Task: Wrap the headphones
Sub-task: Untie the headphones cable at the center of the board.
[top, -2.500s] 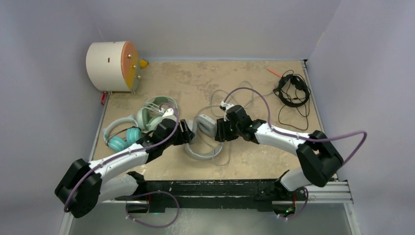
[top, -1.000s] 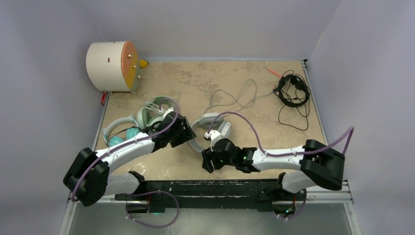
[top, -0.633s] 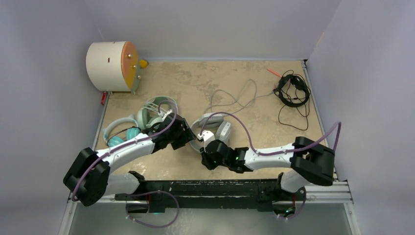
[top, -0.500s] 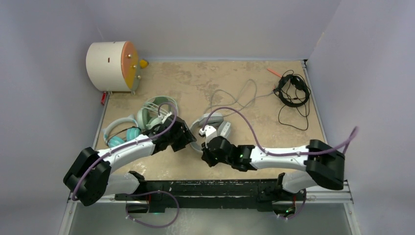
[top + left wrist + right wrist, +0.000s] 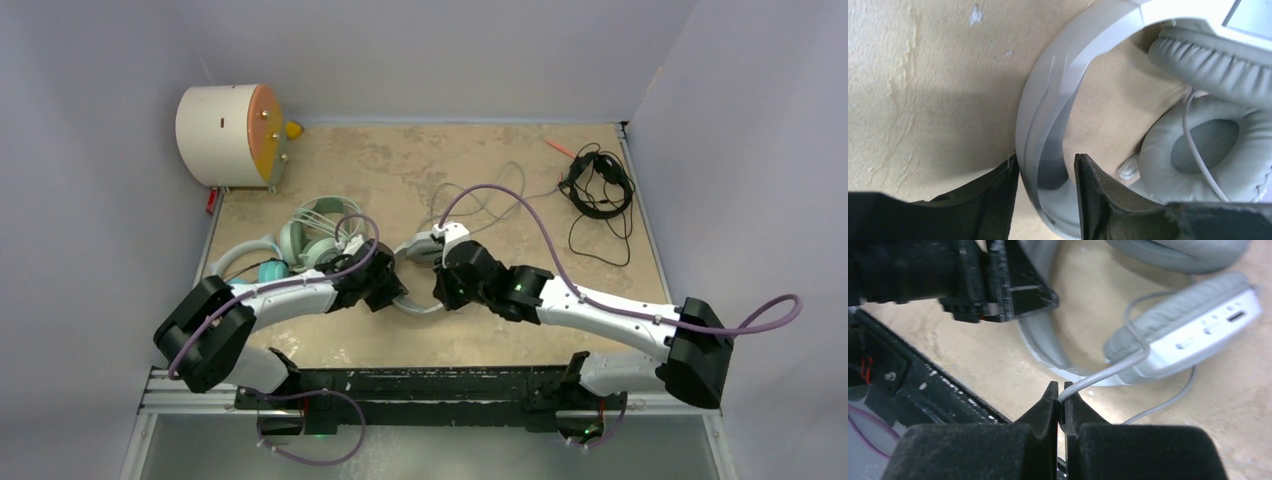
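Table (image 5: 400, 170): white-and-grey over-ear headphones (image 5: 418, 246) lie mid-table toward the near side, cups far, band arcing near. Left hand (image 5: 1046, 160) is closing around the band's left run. Right hand (image 5: 1061, 390), just right of the band, has its fingers pressed together on the grey cable (image 5: 1118, 365) near a cup. Likely the right hand soon opens.

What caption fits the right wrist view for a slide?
Right gripper pinching the grey cable of the white-and-grey headphones, with the left gripper closing around their headband.
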`<state>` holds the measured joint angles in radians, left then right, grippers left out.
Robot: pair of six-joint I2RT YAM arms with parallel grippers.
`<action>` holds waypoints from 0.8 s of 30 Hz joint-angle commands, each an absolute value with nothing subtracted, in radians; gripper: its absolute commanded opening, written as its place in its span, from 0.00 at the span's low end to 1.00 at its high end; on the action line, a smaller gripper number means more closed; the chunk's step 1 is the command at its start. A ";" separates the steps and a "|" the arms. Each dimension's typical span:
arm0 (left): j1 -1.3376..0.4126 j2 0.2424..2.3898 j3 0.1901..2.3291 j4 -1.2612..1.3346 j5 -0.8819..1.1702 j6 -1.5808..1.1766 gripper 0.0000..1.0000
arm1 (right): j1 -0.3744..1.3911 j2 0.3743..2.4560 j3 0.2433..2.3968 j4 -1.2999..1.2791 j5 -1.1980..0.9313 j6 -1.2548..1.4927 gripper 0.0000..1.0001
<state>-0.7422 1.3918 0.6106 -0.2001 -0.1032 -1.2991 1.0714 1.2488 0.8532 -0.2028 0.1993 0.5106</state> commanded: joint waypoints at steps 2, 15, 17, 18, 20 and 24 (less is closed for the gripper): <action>-0.741 1.473 0.697 -0.241 -0.247 -1.262 0.38 | 0.911 1.205 0.913 -0.384 0.124 0.487 0.00; -0.736 1.449 0.852 -0.397 -0.351 -0.899 0.08 | 0.693 1.133 0.891 -0.464 0.020 0.408 0.74; -0.735 1.444 0.857 -0.403 -0.330 -0.890 0.08 | 0.692 1.137 0.895 -0.435 -0.049 0.415 0.91; -0.735 1.444 0.860 -0.407 -0.322 -0.891 0.09 | 0.693 1.148 0.900 -0.422 -0.077 0.430 0.97; -0.737 1.439 0.863 -0.406 -0.297 -0.893 0.10 | 0.693 1.169 0.903 -0.389 -0.120 0.465 0.99; -0.736 1.428 0.867 -0.412 -0.289 -0.903 0.13 | 0.693 1.226 0.905 -0.328 -0.161 0.507 0.99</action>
